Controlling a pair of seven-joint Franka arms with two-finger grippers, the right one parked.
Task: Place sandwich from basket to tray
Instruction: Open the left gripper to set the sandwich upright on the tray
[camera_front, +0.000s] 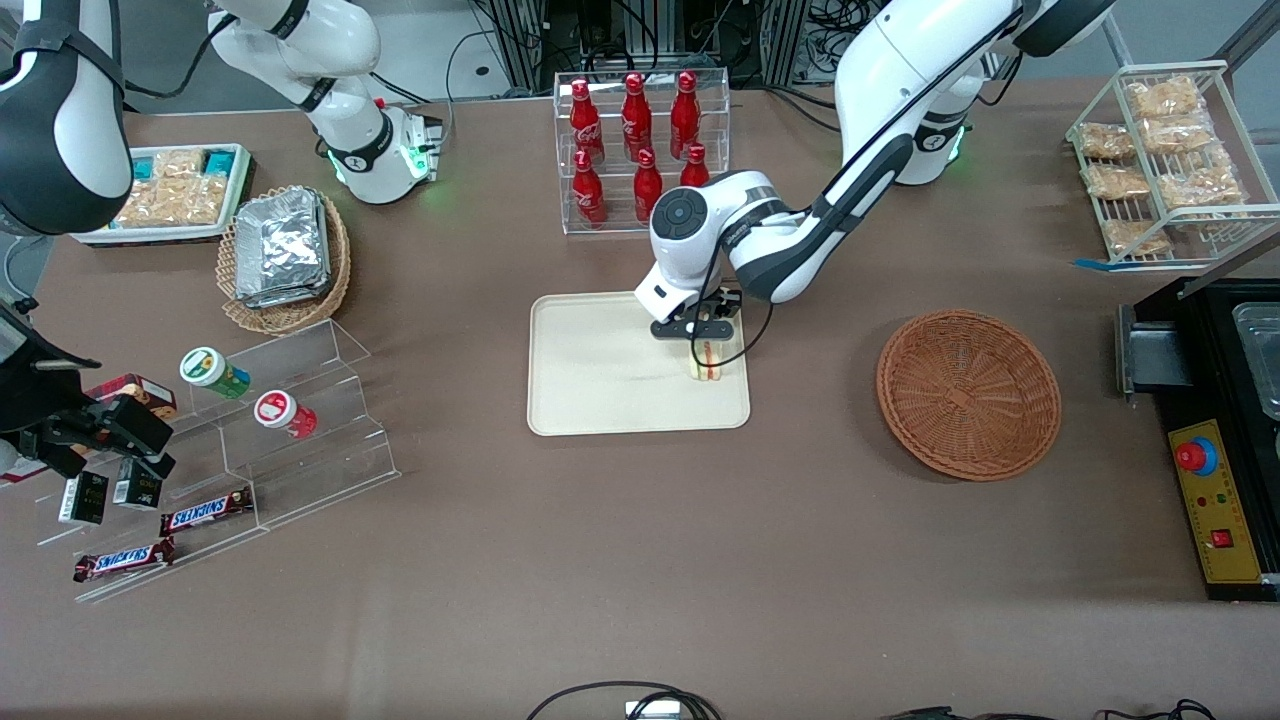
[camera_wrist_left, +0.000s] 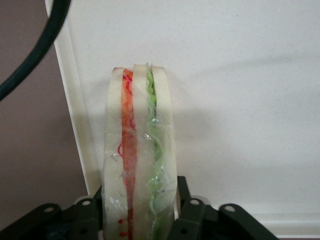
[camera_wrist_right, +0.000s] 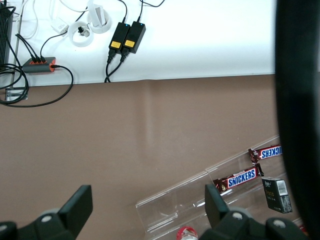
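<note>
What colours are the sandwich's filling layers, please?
Orange-red and green between pale bread, clearest in the left wrist view of the sandwich.

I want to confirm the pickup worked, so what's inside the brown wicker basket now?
Nothing shows inside the basket, only its woven bottom. The sandwich is over the tray, pinched in the claw.

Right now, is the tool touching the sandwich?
Touching. The left wrist view shows the tool over the tray, its fingers pressed against both sides of the sandwich.
</note>
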